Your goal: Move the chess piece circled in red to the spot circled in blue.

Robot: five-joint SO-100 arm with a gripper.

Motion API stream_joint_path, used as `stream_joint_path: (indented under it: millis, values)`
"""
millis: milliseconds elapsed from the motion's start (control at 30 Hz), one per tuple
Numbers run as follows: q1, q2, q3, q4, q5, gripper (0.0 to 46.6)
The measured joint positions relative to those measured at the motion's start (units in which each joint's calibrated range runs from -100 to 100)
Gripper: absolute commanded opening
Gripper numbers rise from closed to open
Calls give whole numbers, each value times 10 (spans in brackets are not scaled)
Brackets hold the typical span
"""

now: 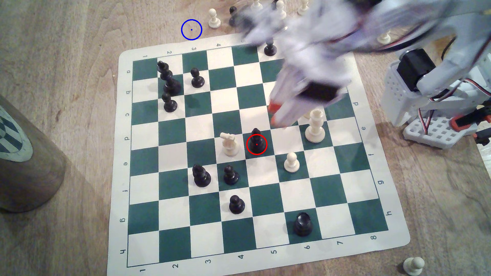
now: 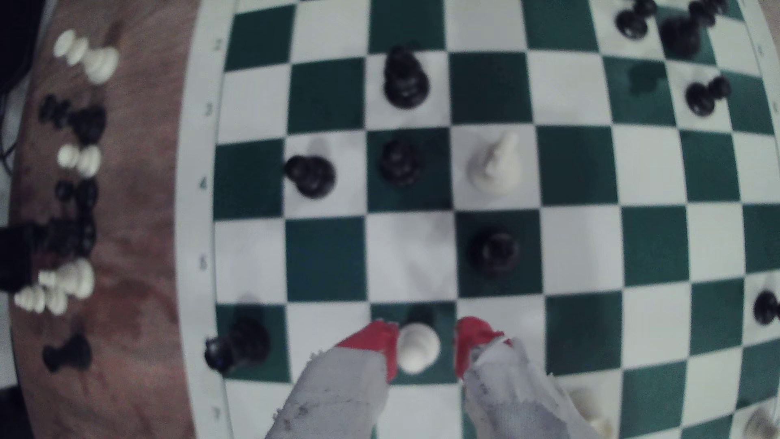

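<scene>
The pincer (image 2: 426, 346) sits closest to the wrist camera, its red-tipped fingers (image 2: 375, 337) spread apart with nothing gripped; a white pawn (image 2: 418, 347) merely stands on the board between them, seemingly because the arm is passing over it; the chess piece (image 1: 256, 140), the red-circled black bishop, stands upright on a green square near the middle of the chessboard (image 1: 265, 254), beside a white knight (image 1: 229, 144); the spot (image 1: 191, 29) lies on bare desk past the board's far edge; on the board I count nine black and five white pieces.

White knight (image 1: 229, 144), black pawns on green-white chessboard (image 1: 393, 233); brown cylinder (image 1: 24, 159) nearby.
</scene>
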Motion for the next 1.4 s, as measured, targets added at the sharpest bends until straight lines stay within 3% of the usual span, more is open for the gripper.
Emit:
stream_joint_path:
  millis: [100,200,567,1233,1400]
  values:
    - [8,70,-30,-14,-17,224]
    - [21,123,-56,-24,-27,225]
    - [63,185,-66,-16,-6,212]
    - [60,279,-20,-99,-13,201]
    - [71,300,-20,-131,-14,164]
